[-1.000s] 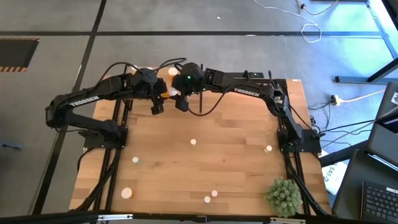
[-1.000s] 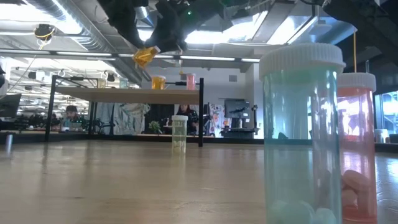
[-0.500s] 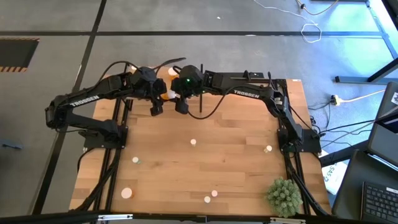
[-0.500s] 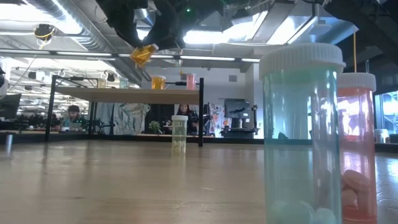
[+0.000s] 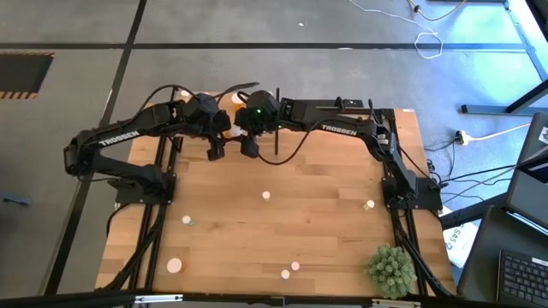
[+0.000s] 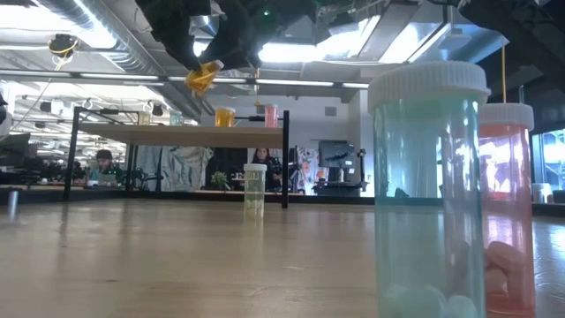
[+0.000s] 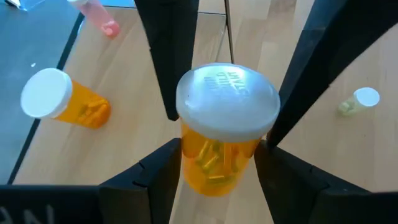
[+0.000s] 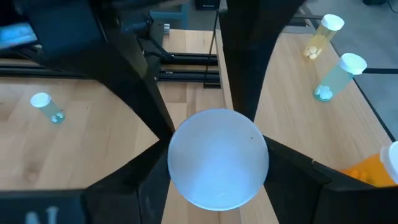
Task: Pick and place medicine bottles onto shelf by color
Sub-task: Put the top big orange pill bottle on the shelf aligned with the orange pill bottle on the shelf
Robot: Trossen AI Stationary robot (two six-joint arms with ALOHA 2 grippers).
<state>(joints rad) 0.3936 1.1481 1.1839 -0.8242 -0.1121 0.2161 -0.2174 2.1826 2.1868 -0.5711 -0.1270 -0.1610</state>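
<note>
Orange bottle (image 7: 219, 143) is riding clamped in the left hand (image 7: 214, 155) above the shelf (image 6: 177, 132) at twelve o'clock, joining its colour, while the right hand (image 8: 217, 168) is gripping a white-capped bottle (image 8: 217, 158).

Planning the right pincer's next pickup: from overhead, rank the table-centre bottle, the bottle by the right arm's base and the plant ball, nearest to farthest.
From the right pincer:
1. Centre bottle, mid-table.
2. Bottle by the base, right side.
3. Plant ball, the corner past the right arm's base.
</note>
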